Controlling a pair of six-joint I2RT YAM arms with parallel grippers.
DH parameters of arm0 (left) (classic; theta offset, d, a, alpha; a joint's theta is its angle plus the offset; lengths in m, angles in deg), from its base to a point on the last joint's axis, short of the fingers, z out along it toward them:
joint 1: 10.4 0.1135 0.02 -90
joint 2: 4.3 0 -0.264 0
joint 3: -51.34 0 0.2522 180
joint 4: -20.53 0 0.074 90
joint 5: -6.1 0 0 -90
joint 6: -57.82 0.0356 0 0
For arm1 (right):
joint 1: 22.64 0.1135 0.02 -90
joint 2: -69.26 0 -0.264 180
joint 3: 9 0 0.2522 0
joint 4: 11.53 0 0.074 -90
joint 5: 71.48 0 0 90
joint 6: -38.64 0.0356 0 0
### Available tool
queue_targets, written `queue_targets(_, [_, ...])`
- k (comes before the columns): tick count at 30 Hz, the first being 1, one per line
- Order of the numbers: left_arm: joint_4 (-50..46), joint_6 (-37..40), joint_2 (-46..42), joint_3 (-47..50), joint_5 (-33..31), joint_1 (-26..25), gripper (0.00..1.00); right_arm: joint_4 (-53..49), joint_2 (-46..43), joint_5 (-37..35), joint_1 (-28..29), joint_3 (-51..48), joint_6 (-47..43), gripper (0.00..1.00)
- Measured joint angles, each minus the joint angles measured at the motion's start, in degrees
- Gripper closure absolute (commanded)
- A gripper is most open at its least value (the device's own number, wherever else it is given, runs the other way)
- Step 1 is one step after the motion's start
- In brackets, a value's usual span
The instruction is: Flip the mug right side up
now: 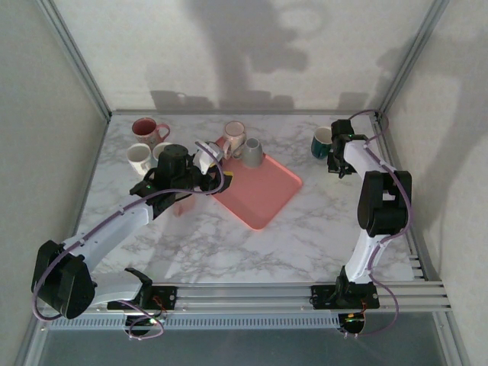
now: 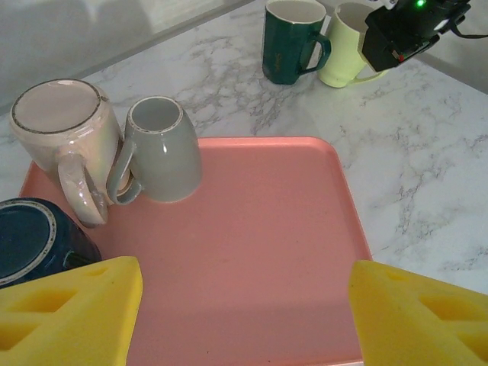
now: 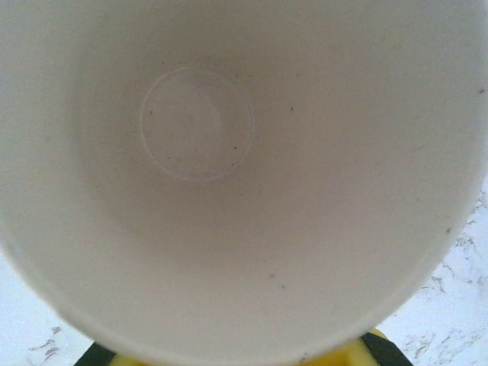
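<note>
Left claw [image 2: 244,305] hangs spread wide over the pink tray [image 2: 267,229], likely sizing up its inverted grey mug [image 2: 160,149]; right claw [image 1: 336,149] beyond the tray, grip unclear.

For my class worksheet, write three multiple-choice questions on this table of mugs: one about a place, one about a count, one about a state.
1. Where is the grey mug?
A) on the pink tray
B) on the bare table
C) stacked on another mug

2. How many mugs are on the tray?
A) one
B) three
C) five

3. How does the green mug stand?
A) upside down
B) on its side
C) upright

Answers:
1 A, it rests base-up on the tray.
2 B, the cream mug, the grey mug and the dark blue mug sit there.
3 C, its open mouth faces up.
</note>
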Motion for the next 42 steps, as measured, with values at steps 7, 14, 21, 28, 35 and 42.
queue_targets(7, [0.0, 0.0, 0.11, 0.0, -0.02, 0.0, 0.29, 1.44, 0.07, -0.48, 0.0, 0.15, -0.24, 0.67])
queue_targets(14, [0.02, -0.02, 0.15, 0.46, -0.11, 0.0, 0.29, 1.75, -1.79, -0.68, 0.0, -0.55, -0.13, 0.56])
queue_targets(21, [0.04, -1.57, 0.79, 0.61, -2.27, 0.0, 0.29, 1.81, -15.58, 1.49, 0.0, -5.99, 0.07, 0.5])
queue_targets(28, [0.02, -1.92, 2.54, 0.61, -3.15, 0.0, 0.29, 2.64, -27.1, 11.37, 0.0, -12.31, 0.09, 0.49])
queue_targets(35, [0.0, -3.13, 4.74, 0.37, -3.28, 0.0, 0.29, 5.68, -27.58, 27.34, 3.63, -15.21, 5.07, 0.44])
queue_targets(42, [-0.07, -4.63, 6.25, -0.15, -3.26, 0.0, 0.29, 12.79, -13.09, 36.61, 13.46, -7.04, 17.2, 0.36])
